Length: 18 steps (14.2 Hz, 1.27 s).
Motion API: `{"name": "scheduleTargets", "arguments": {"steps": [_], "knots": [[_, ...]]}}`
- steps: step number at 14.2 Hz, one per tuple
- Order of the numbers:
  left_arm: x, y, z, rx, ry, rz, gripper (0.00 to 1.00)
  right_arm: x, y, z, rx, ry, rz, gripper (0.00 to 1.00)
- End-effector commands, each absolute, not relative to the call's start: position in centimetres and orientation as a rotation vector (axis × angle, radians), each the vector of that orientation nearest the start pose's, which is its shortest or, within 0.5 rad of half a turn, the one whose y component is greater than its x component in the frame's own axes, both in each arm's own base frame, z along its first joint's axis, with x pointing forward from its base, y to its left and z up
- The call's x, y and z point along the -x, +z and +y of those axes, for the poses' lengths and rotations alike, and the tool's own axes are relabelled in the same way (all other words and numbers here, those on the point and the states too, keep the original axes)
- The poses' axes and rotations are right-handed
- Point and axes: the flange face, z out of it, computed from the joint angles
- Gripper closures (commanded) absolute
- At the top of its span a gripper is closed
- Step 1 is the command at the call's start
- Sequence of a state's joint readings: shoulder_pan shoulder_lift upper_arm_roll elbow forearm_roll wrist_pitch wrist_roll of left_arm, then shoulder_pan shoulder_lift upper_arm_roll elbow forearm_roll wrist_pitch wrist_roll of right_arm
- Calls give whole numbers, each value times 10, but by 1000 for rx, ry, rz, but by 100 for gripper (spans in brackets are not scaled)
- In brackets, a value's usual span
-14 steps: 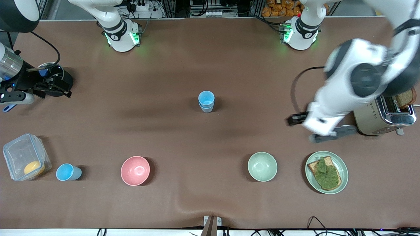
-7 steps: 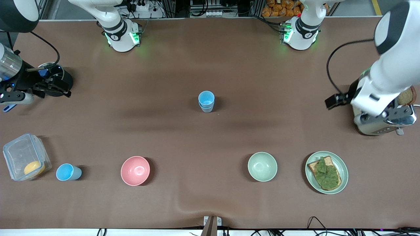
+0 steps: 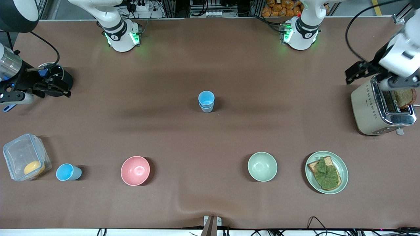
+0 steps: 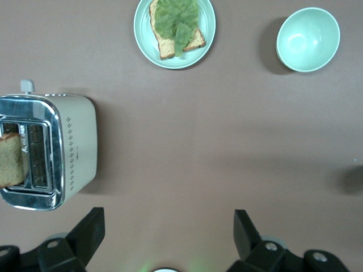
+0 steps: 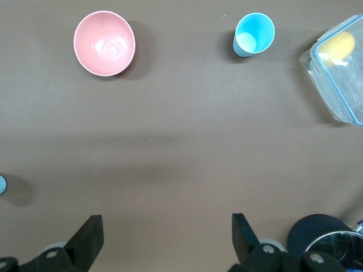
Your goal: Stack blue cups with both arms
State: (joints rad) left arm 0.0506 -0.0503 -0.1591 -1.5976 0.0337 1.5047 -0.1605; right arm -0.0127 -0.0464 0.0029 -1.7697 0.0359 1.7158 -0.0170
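Note:
Two blue cups [image 3: 206, 101] stand nested in each other, upright, at the middle of the table; their edge shows in the right wrist view [image 5: 1, 185]. A third blue cup [image 3: 68, 172] stands alone near the front edge toward the right arm's end, also in the right wrist view [image 5: 253, 34]. My left gripper [image 3: 392, 84] is up over the toaster, open and empty in its wrist view [image 4: 167, 226]. My right gripper [image 3: 13, 97] waits up at the right arm's end of the table, open and empty [image 5: 167, 226].
A pink bowl [image 3: 135, 170] and a pale green bowl [image 3: 262, 166] sit near the front edge. A plate [image 3: 344, 167] holds toast with lettuce. A toaster [image 3: 367, 108] holds bread. A clear container [image 3: 19, 154] stands beside the lone cup. A black round object [image 3: 60, 78] sits by the right gripper.
The left arm has swung away from the table's middle and risen, from beside the toaster to over it. The right arm and all cups have not moved.

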Motion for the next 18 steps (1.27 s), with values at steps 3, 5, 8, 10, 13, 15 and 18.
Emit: {"name": "scheduleTargets", "arguments": {"steps": [3,5,8,10,13,15,18], "knots": [[-511,647,-25,3161,90,-67,0,-547,573,-3,3114,16,-18,0],[-511,648,-27,3160,87,-62,0,-547,572,-3,3114,18,-18,0],[-510,647,-36,3158,90,-58,0,-547,572,-2,3114,18,-21,0],[-511,647,-37,3158,90,-55,0,-547,572,-2,3114,18,-21,0],[-513,643,-37,3158,102,-55,0,-547,572,-3,3114,18,-18,0],[-525,632,-38,3158,129,-55,0,-547,572,-3,3114,18,-21,0],[-526,633,-42,3157,127,-53,0,-547,572,-3,3114,18,-18,0]]}}
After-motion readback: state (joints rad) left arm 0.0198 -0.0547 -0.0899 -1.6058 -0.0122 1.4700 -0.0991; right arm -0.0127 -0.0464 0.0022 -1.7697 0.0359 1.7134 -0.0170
